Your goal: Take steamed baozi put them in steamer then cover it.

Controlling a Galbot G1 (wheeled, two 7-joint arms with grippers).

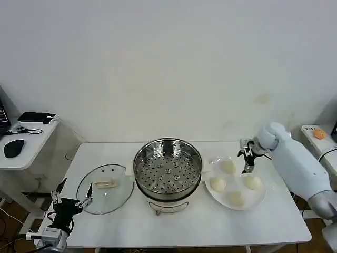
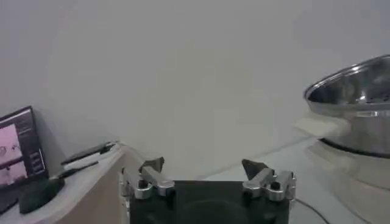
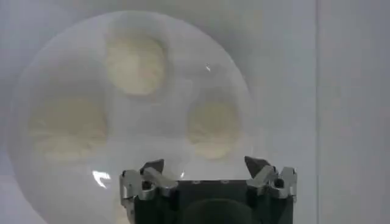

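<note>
I see the white table (image 1: 179, 226) first, and at its centre the steamer (image 1: 167, 167), a shiny steel basket with holes in the bottom, uncovered, on its cream pot base (image 1: 169, 204). At 9 o'clock from the steamer the cover (image 1: 105, 188) lies flat on the table, glass with a pale handle. At 3 o'clock from the steamer is a white plate (image 1: 258, 200) with four steamed baozi (image 1: 218, 184) on it. My right gripper (image 1: 248, 158) hangs over the far edge of this plate, at 12 o'clock from it, above the buns and not touching any; its fingers are spread apart. My left gripper (image 1: 71, 202) waits at the near left table edge, at 8 o'clock from the cover, fingers also spread, with nothing between them
</note>
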